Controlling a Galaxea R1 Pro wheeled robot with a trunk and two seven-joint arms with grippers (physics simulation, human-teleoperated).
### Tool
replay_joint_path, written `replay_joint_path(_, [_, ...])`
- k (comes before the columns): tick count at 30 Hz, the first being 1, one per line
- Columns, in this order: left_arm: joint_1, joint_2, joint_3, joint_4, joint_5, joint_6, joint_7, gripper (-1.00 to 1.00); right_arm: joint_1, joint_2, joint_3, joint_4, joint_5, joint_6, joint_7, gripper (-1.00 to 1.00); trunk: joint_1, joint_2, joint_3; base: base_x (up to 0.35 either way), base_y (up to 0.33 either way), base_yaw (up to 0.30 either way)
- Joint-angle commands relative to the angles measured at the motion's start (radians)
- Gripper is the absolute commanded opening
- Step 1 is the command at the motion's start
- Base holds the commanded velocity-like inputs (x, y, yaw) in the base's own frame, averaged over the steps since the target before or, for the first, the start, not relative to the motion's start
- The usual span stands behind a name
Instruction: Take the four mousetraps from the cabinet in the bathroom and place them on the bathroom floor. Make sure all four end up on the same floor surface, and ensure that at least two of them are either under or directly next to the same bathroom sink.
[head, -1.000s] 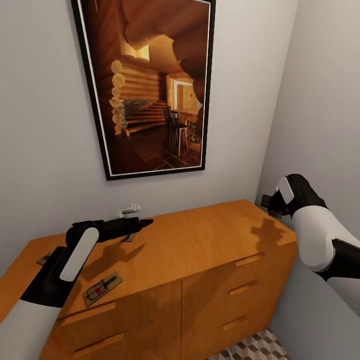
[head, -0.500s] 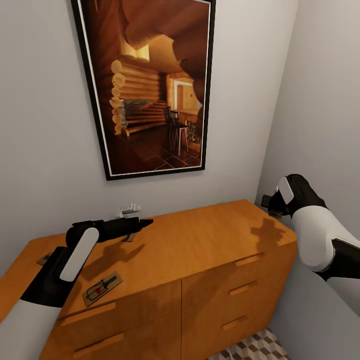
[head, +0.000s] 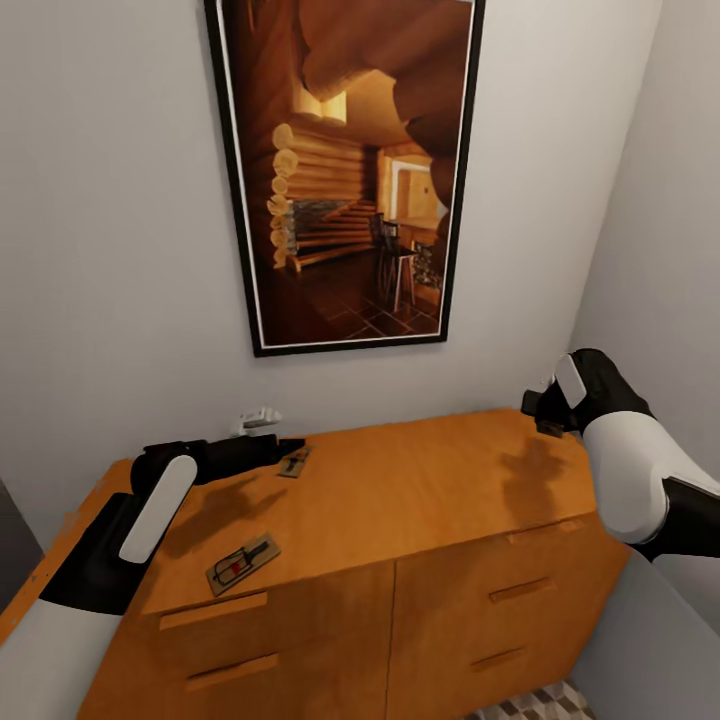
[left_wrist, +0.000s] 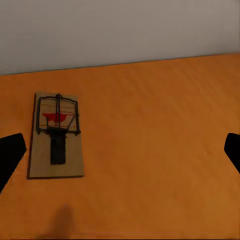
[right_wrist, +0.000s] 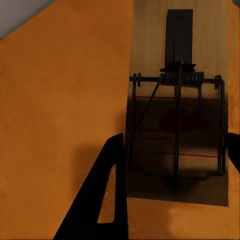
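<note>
Grey walls enclose the cabinet; two traps, one near-left, one far by the left tool. Left wrist: tool open beside a trap. Right wrist: tool open, straddling a trap. Light, stiff boards; likely best pinched across the edges, clear of the springs.

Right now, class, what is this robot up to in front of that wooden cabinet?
The robot faces the orange-brown cabinet, with mousetraps lying on its top. The left gripper hangs open at the back of the top, beside one mousetrap; another mousetrap lies near the front edge. The right gripper hangs over the cabinet's right end with a third mousetrap between its spread fingers; whether it grips it is unclear. None shows on the tiled floor.
</note>
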Motion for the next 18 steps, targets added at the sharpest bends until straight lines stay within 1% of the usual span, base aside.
replay_joint_path(1, [-0.001, 0.001, -0.001, 0.000, 0.003, 0.003, 0.003, 1.00, -0.001, 0.001, -0.005, -0.001, 0.001, 0.004, -0.002, -1.00, 0.000, -0.001, -0.001, 0.000, 0.000, 0.268])
replay_joint_path(5, [-0.001, 0.010, -0.001, -0.001, 0.001, 0.003, 0.003, 1.00, -0.001, 0.003, -0.005, -0.001, 0.001, 0.004, -0.002, -1.00, 0.000, -0.001, -0.001, 0.000, 0.000, 0.241])
replay_joint_path(8, [-0.001, 0.018, -0.002, -0.001, -0.002, 0.003, 0.004, 1.00, -0.001, 0.004, -0.005, -0.001, 0.000, 0.004, -0.002, -1.00, 0.000, -0.001, -0.001, 0.000, 0.000, 0.091])
replay_joint_path(12, [-0.001, 0.021, -0.008, -0.001, -0.013, 0.002, 0.015, 1.00, -0.001, 0.005, -0.005, -0.001, 0.000, 0.004, -0.002, -1.00, 0.000, -0.001, -0.001, 0.000, 0.000, 0.037])
replay_joint_path(16, [-0.001, 0.016, -0.014, 0.006, -0.060, 0.002, 0.056, 1.00, -0.001, 0.005, -0.005, -0.001, 0.003, 0.004, -0.001, -1.00, 0.000, -0.001, -0.001, 0.000, 0.000, 0.011])
replay_joint_path(17, [-0.001, 0.011, -0.017, 0.019, -0.089, 0.003, 0.078, 1.00, -0.001, 0.005, -0.005, -0.001, 0.006, 0.004, -0.001, -1.00, 0.000, -0.001, -0.001, 0.000, 0.000, 0.005])
replay_joint_path(18, [-0.001, 0.006, -0.019, 0.026, -0.104, 0.003, 0.087, 1.00, -0.001, 0.006, -0.004, -0.001, 0.008, 0.004, -0.001, -1.00, 0.000, -0.001, -0.001, 0.000, 0.000, 0.004])
